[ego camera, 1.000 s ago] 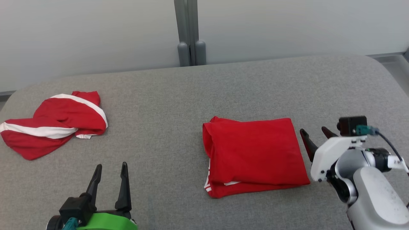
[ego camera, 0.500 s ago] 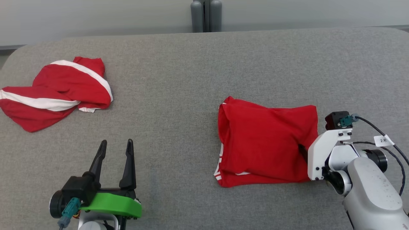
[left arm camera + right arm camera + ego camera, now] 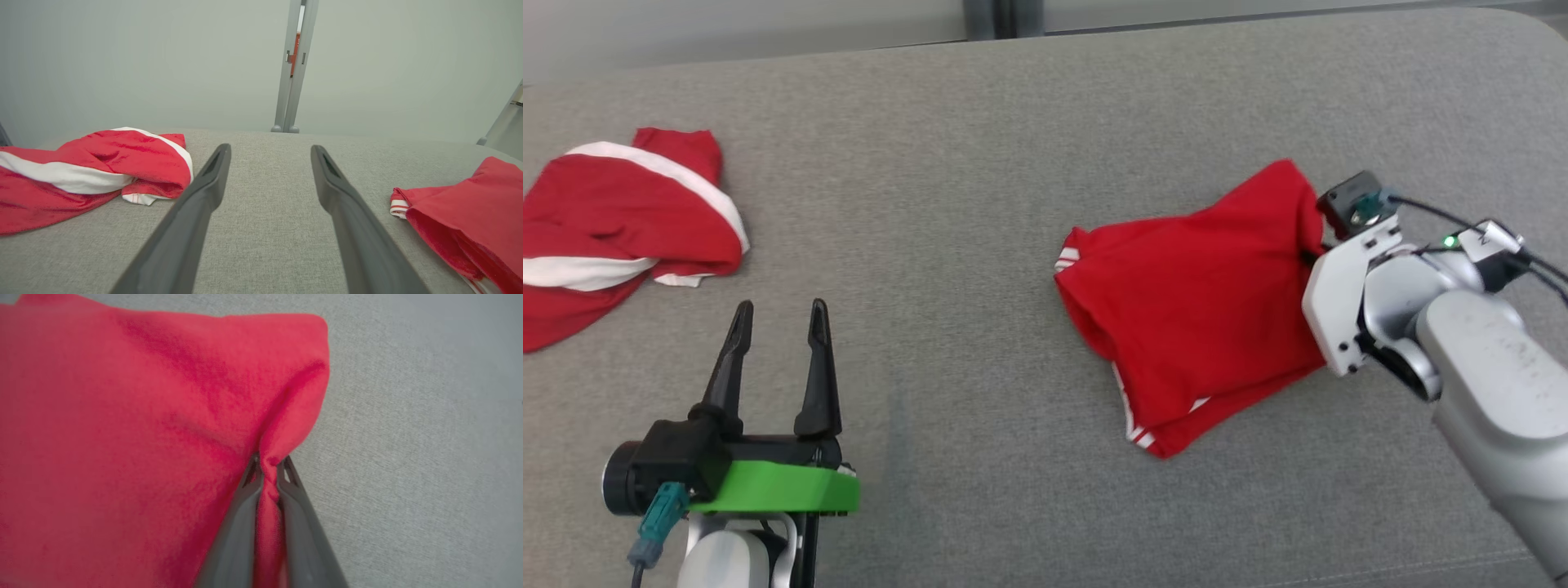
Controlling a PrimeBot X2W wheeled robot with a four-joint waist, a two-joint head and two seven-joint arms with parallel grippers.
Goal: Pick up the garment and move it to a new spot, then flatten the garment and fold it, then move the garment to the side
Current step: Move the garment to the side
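On the right half of the grey cloth-covered counter (image 3: 947, 204), the plain red garment (image 3: 1201, 302) lies folded into a compact packet, with white-striped hems peeking out at its left and near edges. Its far right corner is drawn up into a peak, and the right pincer (image 3: 269, 463) is clamped on the right edge, nearer than that corner: the right wrist view shows both dark fingers pressed together with a pinch of red cloth squeezed between them. Most of the packet rests on the counter, skewed rather than square. The left pincer (image 3: 778, 314) hovers at the near left, fingers spread wide with nothing between them, well apart from the garment. A second red garment with white bands (image 3: 621, 220) sits crumpled at the far left.

Judging by the neat layers, the pick-up, flattening and folding look finished, and the last step, moving the garment aside, is the one in hand. What remains is to shift the packet to the side without spilling its folds, set it down and let go
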